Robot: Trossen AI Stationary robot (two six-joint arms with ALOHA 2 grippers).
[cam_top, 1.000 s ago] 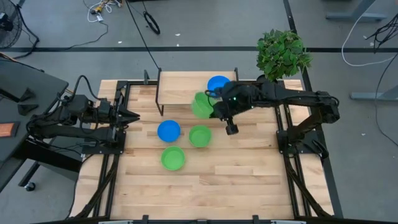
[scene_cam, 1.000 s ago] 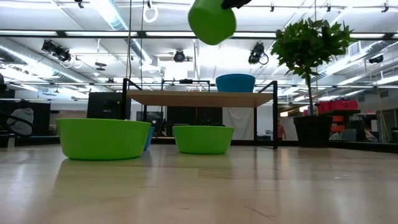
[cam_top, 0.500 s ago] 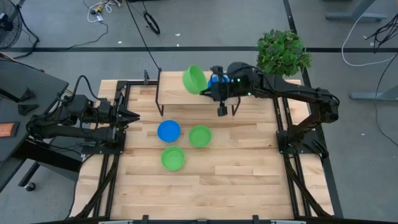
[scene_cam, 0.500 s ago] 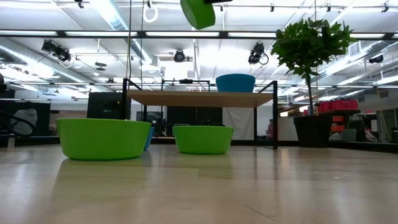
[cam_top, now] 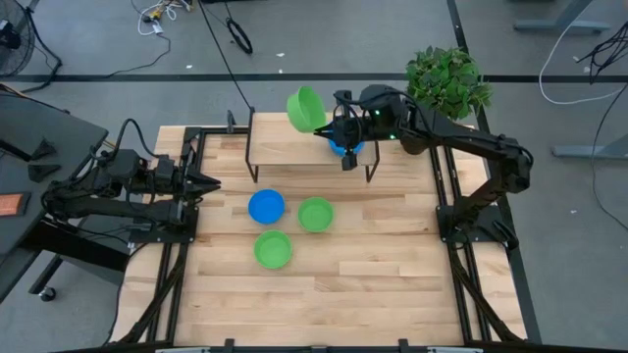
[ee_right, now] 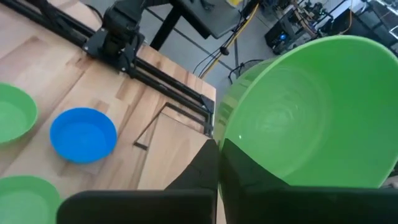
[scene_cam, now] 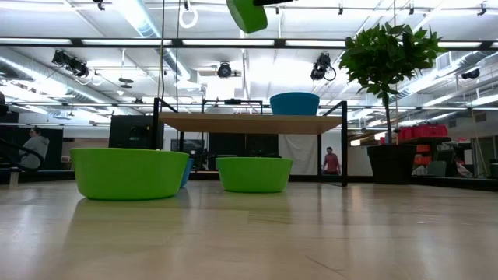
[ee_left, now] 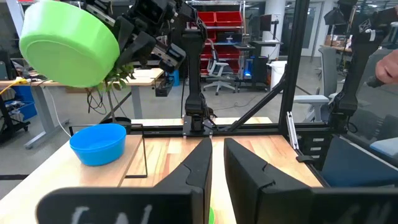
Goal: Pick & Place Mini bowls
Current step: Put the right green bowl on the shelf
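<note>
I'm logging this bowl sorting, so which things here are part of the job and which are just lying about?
Job: green bowl held by right gripper; blue bowl on raised shelf; blue bowl and two green bowls on table.
Lying about: potted plant; floor cables.

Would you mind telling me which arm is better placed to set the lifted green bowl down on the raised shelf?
The right. Its gripper is shut on the green bowl above the shelf, beside the blue bowl there. The left gripper waits at the table's left edge, holding nothing.
</note>
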